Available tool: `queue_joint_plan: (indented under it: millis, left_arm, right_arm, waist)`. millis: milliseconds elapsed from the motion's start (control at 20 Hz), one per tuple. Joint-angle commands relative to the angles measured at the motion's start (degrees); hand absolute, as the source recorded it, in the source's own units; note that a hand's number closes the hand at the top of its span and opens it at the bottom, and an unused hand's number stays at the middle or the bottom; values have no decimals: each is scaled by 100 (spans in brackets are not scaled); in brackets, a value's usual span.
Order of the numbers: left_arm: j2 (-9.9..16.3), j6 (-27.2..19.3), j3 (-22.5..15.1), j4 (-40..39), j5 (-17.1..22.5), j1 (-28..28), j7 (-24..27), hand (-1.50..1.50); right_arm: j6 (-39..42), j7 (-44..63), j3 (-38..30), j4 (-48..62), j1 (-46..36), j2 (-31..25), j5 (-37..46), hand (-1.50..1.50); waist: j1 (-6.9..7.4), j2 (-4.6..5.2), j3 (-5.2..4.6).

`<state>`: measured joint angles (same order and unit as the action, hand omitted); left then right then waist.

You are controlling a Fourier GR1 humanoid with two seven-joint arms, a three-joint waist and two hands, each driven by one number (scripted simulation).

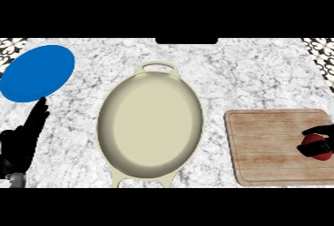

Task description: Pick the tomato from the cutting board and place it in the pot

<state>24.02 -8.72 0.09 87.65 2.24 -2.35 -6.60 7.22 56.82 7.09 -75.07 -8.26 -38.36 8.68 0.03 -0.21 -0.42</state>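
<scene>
Head view: tomato (317, 148) is seen on cutting board (282, 147) at counter's (248, 75) right edge, w/ right hand (320, 134) curled round it, fingers clamped over top and side. Pot (150, 126) sits mid-counter, well apart to the left, nothing in it. Left hand (23, 141) is rested open at left edge, fingers up, near blue plate (36, 73). Step judged: grasp/lift. Tomato should be raised straight up off board before being carried across, kept above pot rim, then let go low over centre.

Red tomato (317, 148) — cream pot (150, 126) — blue plate (36, 73).
</scene>
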Motion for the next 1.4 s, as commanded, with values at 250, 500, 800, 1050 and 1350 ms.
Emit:
queue_joint_plan:
  millis: [250,500,800,1050,1350]
  left_arm:
    - [-376,120,177,-309,-378,240,98,0]
    - [-245,246,165,187,-354,23,-247,0]
    - [-281,598,-163,19,-328,433,-91,0]
    - [-364,510,-238,-141,-437,472,-169,0]
    - [-263,380,67,-266,-405,331,-72,0]
  right_arm:
    - [555,11,-353,27,-185,281,401,150]
    - [337,-117,590,-869,-63,927,921,150]
    - [1140,-1058,3062,-2089,-1431,2031,1704,150]
    - [965,-236,4543,-2413,-2475,3281,3003,150]
    - [278,1001,5277,-2650,-3638,3813,4445,150]
  waist:
    - [-1,20,41]
    - [42,-16,36]
    - [1113,-17,-23]
    - [714,-111,-15]
    - [359,-151,9]
